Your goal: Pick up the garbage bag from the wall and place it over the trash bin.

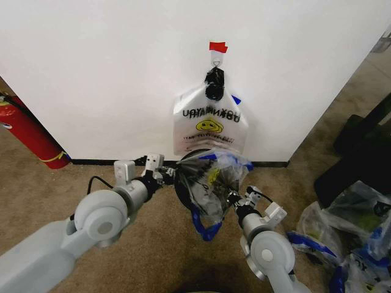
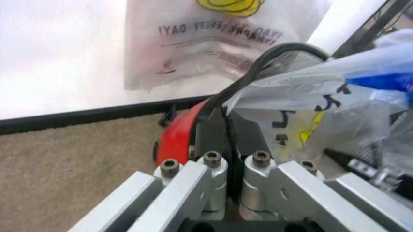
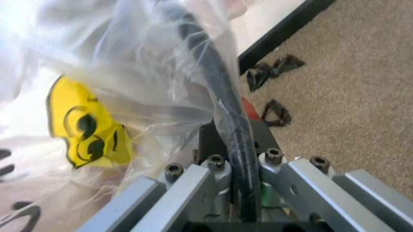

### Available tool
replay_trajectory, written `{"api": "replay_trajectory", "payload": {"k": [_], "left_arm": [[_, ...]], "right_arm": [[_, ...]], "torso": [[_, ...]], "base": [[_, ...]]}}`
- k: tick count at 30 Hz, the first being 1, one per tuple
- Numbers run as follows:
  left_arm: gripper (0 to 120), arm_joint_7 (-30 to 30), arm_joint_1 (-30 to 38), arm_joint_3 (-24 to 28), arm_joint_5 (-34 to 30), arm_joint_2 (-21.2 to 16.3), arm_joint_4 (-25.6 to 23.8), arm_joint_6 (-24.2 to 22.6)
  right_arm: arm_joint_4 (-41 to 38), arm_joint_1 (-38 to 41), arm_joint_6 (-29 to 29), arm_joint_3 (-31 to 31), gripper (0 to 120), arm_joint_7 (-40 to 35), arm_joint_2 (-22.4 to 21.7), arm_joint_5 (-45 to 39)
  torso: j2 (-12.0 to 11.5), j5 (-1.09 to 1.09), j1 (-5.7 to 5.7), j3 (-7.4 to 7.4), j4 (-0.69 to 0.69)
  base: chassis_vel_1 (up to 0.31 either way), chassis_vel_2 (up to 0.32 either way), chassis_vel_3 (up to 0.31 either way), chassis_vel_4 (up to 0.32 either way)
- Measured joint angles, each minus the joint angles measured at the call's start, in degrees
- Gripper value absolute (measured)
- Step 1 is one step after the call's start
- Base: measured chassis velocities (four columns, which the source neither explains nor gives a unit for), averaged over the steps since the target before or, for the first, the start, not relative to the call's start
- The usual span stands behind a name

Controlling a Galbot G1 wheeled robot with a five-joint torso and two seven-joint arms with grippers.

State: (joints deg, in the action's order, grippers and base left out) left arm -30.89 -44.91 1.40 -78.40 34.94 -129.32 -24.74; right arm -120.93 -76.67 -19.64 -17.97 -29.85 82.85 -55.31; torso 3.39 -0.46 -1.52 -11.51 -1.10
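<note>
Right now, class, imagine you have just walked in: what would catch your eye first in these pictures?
First, the smiley bag hanging on the wall from a hook under red tape. Below it, the garbage bag is draped over the bin, with the left hand and right hand at opposite sides of the rim. A red extinguisher stands far left.

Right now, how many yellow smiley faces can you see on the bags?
2: one on the whitish bag hanging on the wall, one on the garbage bag draped over the trash bin. More may be hidden in the heap.
</note>
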Motion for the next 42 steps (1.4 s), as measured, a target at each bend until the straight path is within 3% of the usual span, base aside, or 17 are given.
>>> {"api": "replay_trajectory", "payload": {"k": [13,18,23,29,35,42], "left_arm": [[0,1.2,-2.2,-2.0,-1.0,-5.1,3.2,-0.1],[0,3.2,0.0,0.9,4.4,-2.5,7.3,2.7],[0,4.9,1.3,2.0,5.9,-1.0,9.6,5.4],[0,4.7,0.0,2.0,7.0,-1.6,8.1,6.4],[21,1.1,-1.7,0.6,8.6,-3.4,3.9,3.3],[44,-0.7,-6.8,-4.9,11.8,-5.3,-0.6,0.4]], "right_arm": [[-1.7,-0.5,-1.4,-2.4,0,1.8,-1.0,-5.6],[-3.1,-1.8,-4.9,-1.9,0,4.1,-2.7,-6.2],[-3.3,-2.4,-6.6,-1.4,0,4.7,-4.0,-5.7],[-3.3,-2.8,-7.0,-1.4,0,4.9,-5.5,-4.5],[-3.3,-1.7,-6.4,-1.8,0,3.8,-5.1,-4.6],[-2.8,-1.0,-6.1,-2.4,0,2.7,-4.4,-5.0]], "torso": [[0.0,0.01,0.0,0.0,0.0],[0.0,-0.02,0.0,0.0,-0.01],[0.0,0.0,0.0,0.0,-0.01],[0.0,0.0,0.0,0.0,-0.01],[0.0,0.0,0.0,0.0,0.0],[0.0,0.0,0.0,0.0,0.0]], "base": [[0.0,0.0,0.0,0.0],[0.0,0.0,0.0,0.0],[0.0,0.0,0.0,0.0],[0.0,0.0,0.0,0.0],[0.0,0.0,0.0,0.0],[0.0,0.0,0.0,0.0]]}}
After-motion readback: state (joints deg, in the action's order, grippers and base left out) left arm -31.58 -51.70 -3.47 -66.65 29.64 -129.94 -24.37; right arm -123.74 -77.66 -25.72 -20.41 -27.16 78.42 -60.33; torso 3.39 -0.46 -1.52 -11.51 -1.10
